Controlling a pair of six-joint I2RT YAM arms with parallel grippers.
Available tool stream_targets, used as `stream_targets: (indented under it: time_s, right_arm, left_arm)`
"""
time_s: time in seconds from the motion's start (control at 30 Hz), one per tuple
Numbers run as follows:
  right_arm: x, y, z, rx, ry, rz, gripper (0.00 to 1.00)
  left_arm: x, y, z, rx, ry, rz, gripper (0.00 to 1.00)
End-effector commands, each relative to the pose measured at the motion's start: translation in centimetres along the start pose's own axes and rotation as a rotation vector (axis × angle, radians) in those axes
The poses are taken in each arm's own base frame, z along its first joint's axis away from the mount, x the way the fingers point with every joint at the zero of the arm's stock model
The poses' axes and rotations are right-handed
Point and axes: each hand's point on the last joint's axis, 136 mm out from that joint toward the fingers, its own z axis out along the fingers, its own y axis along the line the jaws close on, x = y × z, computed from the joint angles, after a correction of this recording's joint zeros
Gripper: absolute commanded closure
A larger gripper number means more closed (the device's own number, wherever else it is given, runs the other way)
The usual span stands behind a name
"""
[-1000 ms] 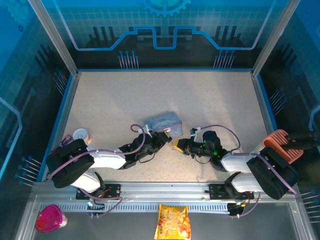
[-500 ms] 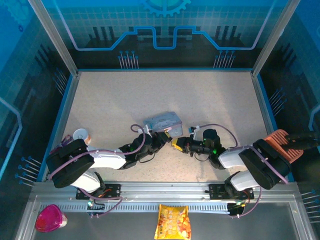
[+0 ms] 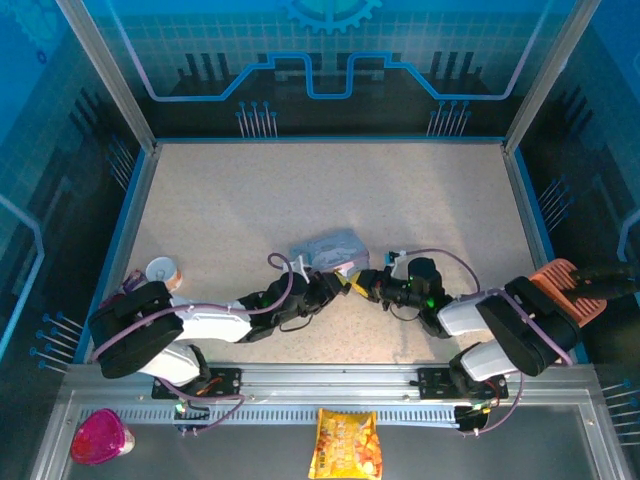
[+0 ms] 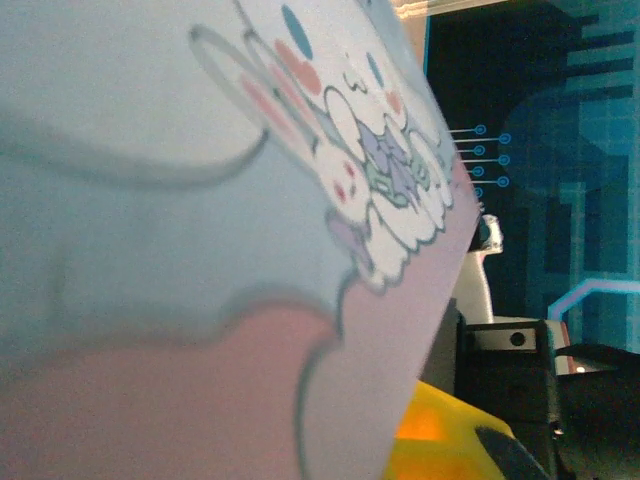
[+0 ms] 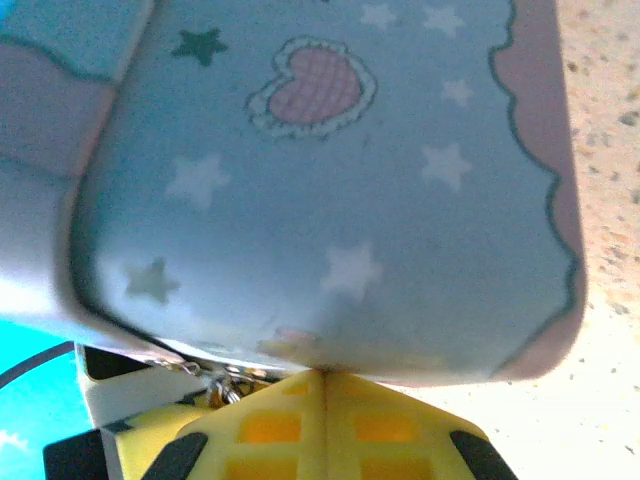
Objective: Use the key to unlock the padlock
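A pale grey-blue tin point(image 3: 327, 246) with stars and a cartoon rabbit lies mid-table. My left gripper point(image 3: 336, 278) and right gripper point(image 3: 357, 284) meet tip to tip just under its near right corner. In the right wrist view my right gripper point(image 5: 322, 380) has its yellow fingers pressed together, their tip against the tin's point(image 5: 320, 180) lower edge. Small metal rings point(image 5: 222, 380) hang just left of them. The tin's printed side point(image 4: 200, 220) crowds the left wrist view, with one yellow finger point(image 4: 435, 450) showing below it. The padlock and key are hidden.
A paper cup point(image 3: 162, 270) stands at the left edge by the left arm. An orange-brown object point(image 3: 566, 290) sits at the right edge. A snack bag point(image 3: 345, 445) and a pink cup point(image 3: 100, 438) lie on the front ledge. Blue walls point(image 3: 140, 200) ring the table.
The right gripper and the left gripper have moved only slightly, and their tips still meet under the tin's corner. The tin has shifted slightly.
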Motion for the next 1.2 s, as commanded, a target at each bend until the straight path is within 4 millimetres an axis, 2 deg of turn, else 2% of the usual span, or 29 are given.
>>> stream_targets:
  time_s: [0.0,0.07,0.17,0.27,0.37,0.5,0.67,0.83,1.0,1.17]
  right_arm:
    - [-3.0,1.9,-0.2,-0.018,-0.147,-0.06,1.0]
    - [-2.8,2.1,-0.4,-0.014,-0.145,-0.085,1.0]
    - [-2.5,1.4,-0.9,0.072,-0.137,-0.145,1.0]
    - [-2.1,0.9,-1.7,0.173,-0.133,-0.234,0.88]
    - [-1.8,0.6,-2.7,0.241,-0.136,-0.307,0.77]
    - [-1.3,-0.3,-3.4,0.322,-0.108,-0.364,0.72]
    - [-0.3,-0.9,-3.2,0.386,-0.062,-0.441,0.69]
    - [0.8,-0.8,-2.6,0.467,-0.032,-0.552,0.65]
    - [1.3,-0.8,-1.4,0.524,0.004,-0.631,0.62]
    - [1.9,-1.0,0.4,0.624,0.065,-0.745,0.61]
  left_arm:
    - [4.2,-6.9,-1.7,0.227,0.188,0.032,1.0]
    - [3.4,-6.5,-1.6,0.2,0.162,0.049,1.0]
    - [1.0,-4.5,-1.6,0.094,0.101,0.093,1.0]
    - [-1.4,-3.7,-1.6,0.05,0.058,0.145,1.0]
    - [-2.9,-3.1,-1.3,0.008,0.038,0.198,1.0]
    - [-4.5,-2.1,-0.7,-0.042,0.017,0.244,1.0]
    - [-6.1,-0.1,0.4,-0.112,0.007,0.274,1.0]
    - [-7.1,2.0,2.5,-0.151,0.023,0.27,1.0]
    - [-7.7,3.5,4.4,-0.153,0.048,0.239,1.0]
    - [-8.8,4.6,4.7,-0.166,0.043,0.223,1.0]
